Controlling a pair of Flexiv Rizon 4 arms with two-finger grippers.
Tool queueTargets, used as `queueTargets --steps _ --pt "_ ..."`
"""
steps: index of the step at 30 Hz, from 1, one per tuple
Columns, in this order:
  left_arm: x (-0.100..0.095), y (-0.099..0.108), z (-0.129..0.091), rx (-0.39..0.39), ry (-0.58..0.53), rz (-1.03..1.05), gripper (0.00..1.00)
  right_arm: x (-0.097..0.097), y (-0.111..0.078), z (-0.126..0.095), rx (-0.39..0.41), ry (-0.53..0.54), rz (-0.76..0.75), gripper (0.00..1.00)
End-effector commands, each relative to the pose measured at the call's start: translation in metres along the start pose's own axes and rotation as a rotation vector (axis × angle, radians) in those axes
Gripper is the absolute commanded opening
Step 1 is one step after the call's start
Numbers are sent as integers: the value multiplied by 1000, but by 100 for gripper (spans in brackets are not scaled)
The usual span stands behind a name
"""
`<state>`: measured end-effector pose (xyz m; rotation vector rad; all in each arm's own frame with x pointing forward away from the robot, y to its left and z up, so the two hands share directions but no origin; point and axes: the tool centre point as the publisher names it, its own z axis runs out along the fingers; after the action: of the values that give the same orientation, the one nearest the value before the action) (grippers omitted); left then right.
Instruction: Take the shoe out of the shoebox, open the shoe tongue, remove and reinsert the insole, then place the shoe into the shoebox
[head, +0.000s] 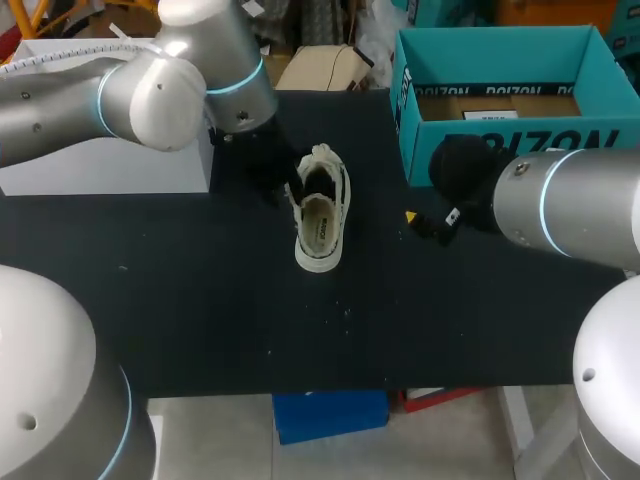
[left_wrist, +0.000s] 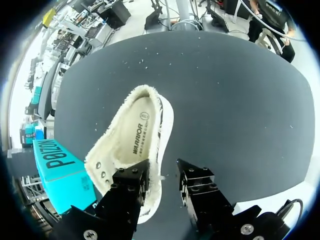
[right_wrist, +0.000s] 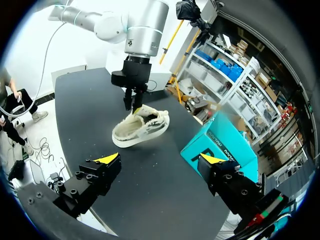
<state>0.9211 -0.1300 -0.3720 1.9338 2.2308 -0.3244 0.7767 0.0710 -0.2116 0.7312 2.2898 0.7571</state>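
Observation:
A cream canvas shoe (head: 320, 205) lies on the black table, with its insole (head: 318, 228) showing inside. In the left wrist view the shoe (left_wrist: 132, 140) sits just ahead of my left gripper (left_wrist: 162, 169). One finger is over the insole (left_wrist: 136, 132) and the other is outside the shoe, so the side wall stands between open jaws. In the head view this gripper (head: 283, 188) is at the shoe's left side. My right gripper (right_wrist: 160, 159) hangs open and empty, some way from the shoe (right_wrist: 140, 127), in front of the teal shoebox (head: 500, 150).
The teal shoebox (right_wrist: 220, 145) stands open at the table's back right, with its cardboard floor bare but for a white slip. A white block (head: 110, 170) sits at the back left, behind my left arm. Bare black tabletop (head: 320, 330) stretches in front of the shoe.

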Motion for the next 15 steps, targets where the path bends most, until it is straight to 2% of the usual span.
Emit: queueTargets --steps 1,8,12,15 --pt "3 1 19 -8 3 -9 32 1 -1 1 -1 -1 1 100" --pt "8 13 38 -62 14 -20 29 1 -1 1 -1 -1 1 100" --pt "5 18 39 -84 5 -21 29 1 -1 1 -1 -1 1 100" --pt "3 24 41 -113 24 -9 18 1 -1 1 -1 -1 1 100"
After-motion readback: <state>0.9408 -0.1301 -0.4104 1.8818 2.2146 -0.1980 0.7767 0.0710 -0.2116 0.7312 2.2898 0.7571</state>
